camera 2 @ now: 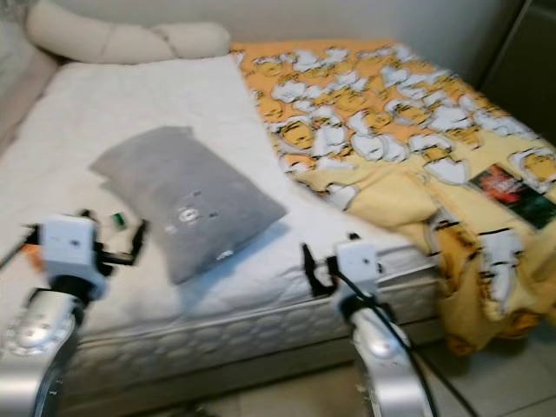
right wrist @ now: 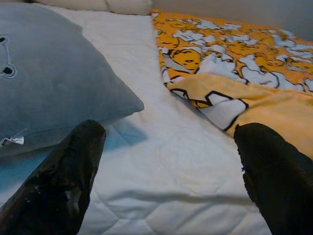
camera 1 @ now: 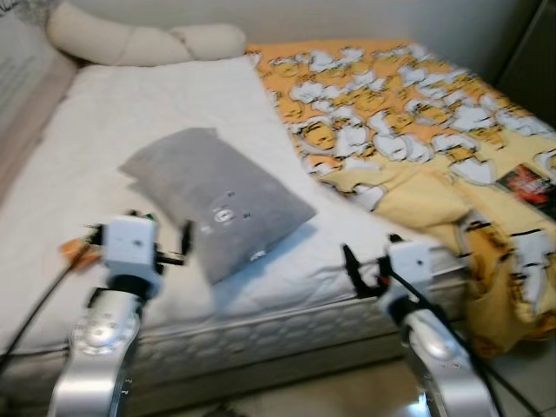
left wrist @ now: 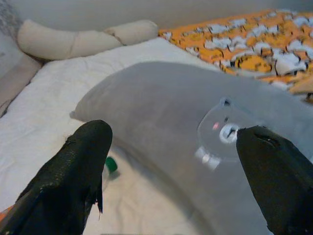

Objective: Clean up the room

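Note:
A grey pillow (camera 1: 217, 198) with a small bear face lies slanted on the white mattress (camera 1: 130, 113). A rumpled yellow-orange cartoon blanket (camera 1: 408, 113) covers the bed's right half and hangs over the front corner. My left gripper (left wrist: 173, 132) is open just in front of the pillow's near left edge, its fingers (left wrist: 83, 161) spread wide. A small green-capped thing (left wrist: 111, 164) lies on the sheet beside the pillow, under that gripper. My right gripper (right wrist: 168, 132) is open and empty over the bed's front edge, between the pillow's corner and the blanket fold (right wrist: 244, 105).
A long cream bolster (camera 1: 139, 39) lies along the head of the bed. A dark flat packet or book (camera 1: 526, 184) rests on the blanket at the right. Something small and orange (camera 1: 74, 252) sits at the bed's front left. Tiled floor (camera 2: 512, 373) lies below.

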Controlling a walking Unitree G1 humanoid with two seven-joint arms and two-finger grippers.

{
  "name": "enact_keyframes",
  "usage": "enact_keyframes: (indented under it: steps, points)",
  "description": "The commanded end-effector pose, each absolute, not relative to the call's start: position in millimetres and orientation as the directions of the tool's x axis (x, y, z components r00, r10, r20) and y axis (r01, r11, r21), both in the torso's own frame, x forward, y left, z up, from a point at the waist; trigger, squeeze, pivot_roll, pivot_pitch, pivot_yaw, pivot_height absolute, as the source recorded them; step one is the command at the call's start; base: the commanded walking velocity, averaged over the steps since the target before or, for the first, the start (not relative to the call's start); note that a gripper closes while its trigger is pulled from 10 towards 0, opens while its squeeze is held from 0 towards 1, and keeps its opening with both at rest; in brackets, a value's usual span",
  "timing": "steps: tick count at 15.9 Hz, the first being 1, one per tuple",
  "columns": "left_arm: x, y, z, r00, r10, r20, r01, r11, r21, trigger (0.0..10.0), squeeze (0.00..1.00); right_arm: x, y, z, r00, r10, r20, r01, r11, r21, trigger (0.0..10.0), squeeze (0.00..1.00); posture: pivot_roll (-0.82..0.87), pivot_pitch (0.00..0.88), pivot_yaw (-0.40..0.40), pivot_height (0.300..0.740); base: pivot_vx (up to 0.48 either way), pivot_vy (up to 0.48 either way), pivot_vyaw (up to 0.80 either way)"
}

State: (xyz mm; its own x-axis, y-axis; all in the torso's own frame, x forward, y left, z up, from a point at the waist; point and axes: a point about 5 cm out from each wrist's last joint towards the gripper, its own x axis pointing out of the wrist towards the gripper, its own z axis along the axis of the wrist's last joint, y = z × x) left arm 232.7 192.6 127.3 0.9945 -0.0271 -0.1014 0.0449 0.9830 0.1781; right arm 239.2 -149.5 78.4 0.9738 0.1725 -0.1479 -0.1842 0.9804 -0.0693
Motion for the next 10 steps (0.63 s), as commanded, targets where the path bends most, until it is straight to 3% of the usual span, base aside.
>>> enact_keyframes:
  steps: [1, 10]
  points:
    - [233.8, 194.7, 130.9, 0.995, -0.023, -0.093, 0.041, 0.98, 0.193, 10.0, 0.0, 240.5, -147.8, 80.7, 0.975, 0.173, -0.138, -0.184, 0.98, -0.071, 10.0, 0.0, 0.07, 0.0, -0.002, 0.74, 0.0, 0.311, 0.0]
    - [231.9, 194.7, 126.3, 0.994, -0.017, -0.111, 0.038, 0.979, 0.198, 10.0, 0.0, 244.2, -147.0, 80.7, 0.982, 0.127, -0.139, -0.134, 0.99, -0.048, 10.0, 0.0, 0.07, 0.0, 0.001, 0.74, 0.0, 0.313, 0.0]
